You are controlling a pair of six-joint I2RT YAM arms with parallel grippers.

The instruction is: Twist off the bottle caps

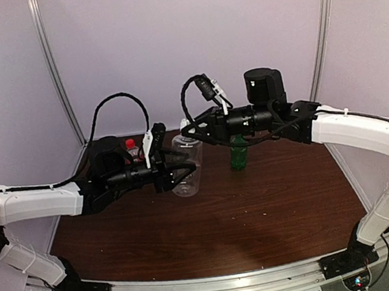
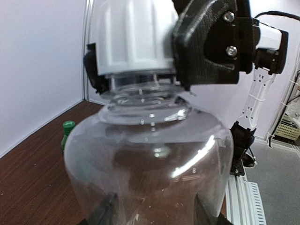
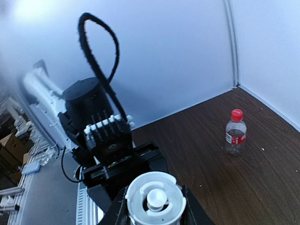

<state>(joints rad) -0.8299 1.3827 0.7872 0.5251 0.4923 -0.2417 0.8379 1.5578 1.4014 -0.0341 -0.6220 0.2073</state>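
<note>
Pale lilac walls close round a dark brown wooden surface [image 1: 258, 208], and on it two of the three bottles stand upright, long axes vertical, necks up.

Near the middle I have the clear, wide plastic bottle [image 1: 186, 173]. My left end effector [image 1: 182, 169] reaches in from the left side and is closed partway around the bottle's body. In the left wrist view, its dark fingers [image 2: 105, 213] show on either side of the lower wall.

My right end effector [image 1: 190, 132] comes across level from the right, above the bottle's shoulder. Its jaws are clamped on the white ribbed screw cap [image 2: 133, 37], which sits on the neck, with a black finger pressed against each side. The right wrist view shows, at its bottom edge, the top of that cap.

Back left, behind my left arm and near the wall, stands the small clear plastic bottle with a red label [image 3: 235, 138], its red cap [image 3: 237, 114] on. To the right of the clear bottle, behind my right arm, stands the translucent green plastic bottle [image 1: 238, 154] with its green cap [image 2: 69, 125] on. Neither of these two is touched.
</note>
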